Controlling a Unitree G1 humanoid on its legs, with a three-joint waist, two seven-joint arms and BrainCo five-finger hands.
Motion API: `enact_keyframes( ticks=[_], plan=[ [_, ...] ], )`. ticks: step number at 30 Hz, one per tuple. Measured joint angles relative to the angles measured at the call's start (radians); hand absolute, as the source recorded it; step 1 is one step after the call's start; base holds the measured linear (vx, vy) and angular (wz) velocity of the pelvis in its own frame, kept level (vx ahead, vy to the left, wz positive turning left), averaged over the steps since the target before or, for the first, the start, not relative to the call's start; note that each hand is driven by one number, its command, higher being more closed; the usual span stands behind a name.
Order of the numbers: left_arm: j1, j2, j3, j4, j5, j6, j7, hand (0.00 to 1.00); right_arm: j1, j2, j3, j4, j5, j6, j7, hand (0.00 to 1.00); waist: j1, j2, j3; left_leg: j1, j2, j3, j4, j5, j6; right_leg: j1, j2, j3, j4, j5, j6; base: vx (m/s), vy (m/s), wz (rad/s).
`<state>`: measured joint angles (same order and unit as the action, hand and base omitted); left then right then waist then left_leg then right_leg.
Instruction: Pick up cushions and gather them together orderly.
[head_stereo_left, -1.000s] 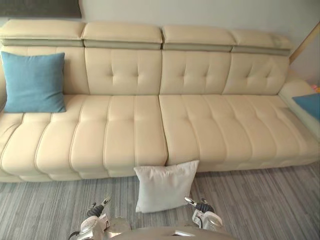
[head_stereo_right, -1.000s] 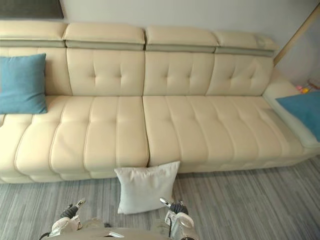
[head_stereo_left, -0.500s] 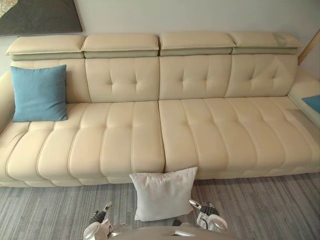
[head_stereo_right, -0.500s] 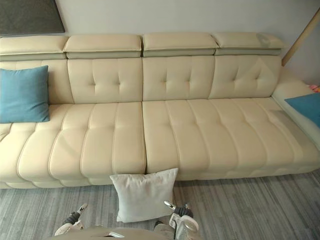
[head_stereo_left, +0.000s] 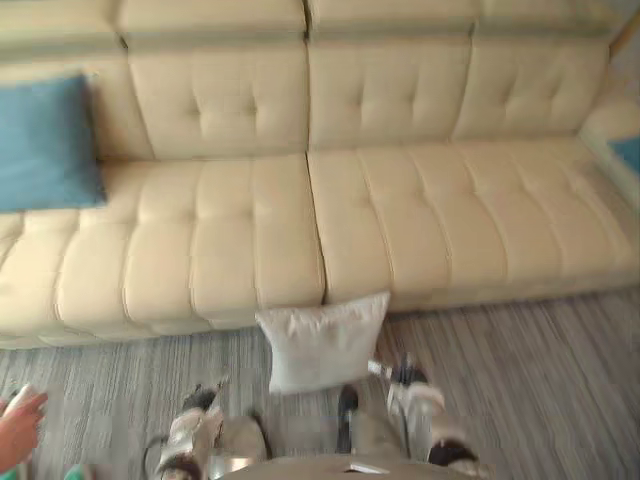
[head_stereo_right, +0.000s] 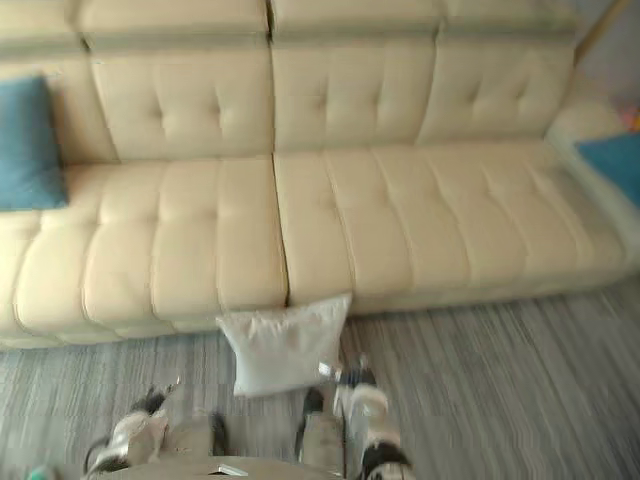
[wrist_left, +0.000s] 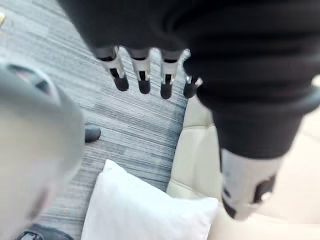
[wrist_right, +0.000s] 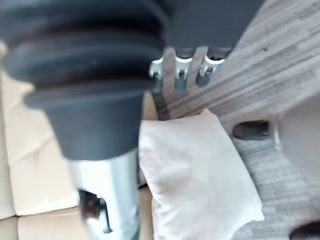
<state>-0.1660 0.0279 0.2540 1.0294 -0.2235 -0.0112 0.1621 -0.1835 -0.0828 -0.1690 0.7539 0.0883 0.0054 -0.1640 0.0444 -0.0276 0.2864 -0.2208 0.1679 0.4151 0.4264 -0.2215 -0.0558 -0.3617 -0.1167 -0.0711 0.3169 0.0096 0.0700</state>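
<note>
The white cushion (head_stereo_left: 325, 340) leans on the floor (head_stereo_left: 520, 370) against the sofa (head_stereo_left: 250, 240) front, a blue cushion (head_stereo_left: 45, 145) sits at its left end, and the left hand (wrist_left: 143, 72) and right hand (wrist_right: 181, 70) hang loose-fingered, holding nothing.

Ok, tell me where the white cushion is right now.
The white cushion stands on the grey striped floor at the head views' lower centre, leaning against the front of the cream sofa, under its middle seam.
</note>
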Motion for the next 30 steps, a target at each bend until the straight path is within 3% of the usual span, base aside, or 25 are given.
enact_keyframes(
  ticks=[3, 6, 12, 14, 23, 30],
  plan=[
    [-0.115, -0.004, -0.004, -0.058, -0.052, -0.010, 0.022, 0.00, -0.158, -0.041, 0.001, -0.004, 0.026, -0.001, -0.037, 0.00, -0.014, 0.019, 0.111, -0.147, 0.043, -0.006, 0.138, -0.035, 0.009, -0.142, 0.007, 0.006, 0.103, -0.010, -0.010, -0.30, -0.001, -0.14],
    [-0.194, 0.014, 0.002, -0.076, -0.082, -0.013, 0.038, 0.00, -0.238, -0.077, 0.000, 0.001, 0.032, 0.002, -0.067, 0.00, -0.021, 0.030, 0.132, -0.301, 0.070, -0.034, 0.234, -0.052, 0.014, -0.288, 0.007, 0.000, 0.187, -0.029, -0.024, -0.20, -0.054, 0.07],
    [-0.378, 0.132, 0.066, -0.094, -0.100, -0.013, 0.074, 0.00, -0.531, -0.215, -0.014, 0.012, 0.025, 0.019, -0.112, 0.00, -0.031, 0.043, 0.250, -0.589, 0.105, -0.077, 0.367, -0.049, 0.026, -0.556, 0.004, -0.008, 0.303, -0.026, -0.044, -0.15, -0.068, 0.09],
    [-0.440, 0.172, 0.070, -0.117, -0.124, -0.014, 0.076, 0.00, -0.606, -0.265, -0.011, 0.015, 0.028, 0.019, -0.141, 0.00, -0.032, 0.048, 0.261, -0.730, 0.109, -0.109, 0.429, -0.039, 0.031, -0.686, -0.007, -0.022, 0.382, -0.033, -0.051, -0.06, -0.033, 0.26],
    [-0.545, 0.200, 0.032, -0.189, -0.147, -0.018, 0.095, 0.00, -0.764, -0.321, 0.052, 0.081, 0.043, 0.020, -0.147, 0.00, -0.021, 0.047, 0.270, -0.979, 0.118, -0.131, 0.569, -0.048, 0.045, -0.956, -0.030, 0.000, 0.559, -0.076, -0.053, -0.04, -0.034, 0.11],
    [-0.600, 0.206, -0.098, -0.355, -0.146, -0.021, 0.162, 0.00, -0.909, -0.338, 0.154, 0.060, 0.084, 0.020, -0.187, 0.00, -0.020, 0.047, 0.271, -1.145, 0.130, -0.113, 0.612, -0.034, 0.069, -1.135, -0.027, 0.024, 0.587, -0.038, -0.051, -0.09, -0.028, -0.02]
  ],
)
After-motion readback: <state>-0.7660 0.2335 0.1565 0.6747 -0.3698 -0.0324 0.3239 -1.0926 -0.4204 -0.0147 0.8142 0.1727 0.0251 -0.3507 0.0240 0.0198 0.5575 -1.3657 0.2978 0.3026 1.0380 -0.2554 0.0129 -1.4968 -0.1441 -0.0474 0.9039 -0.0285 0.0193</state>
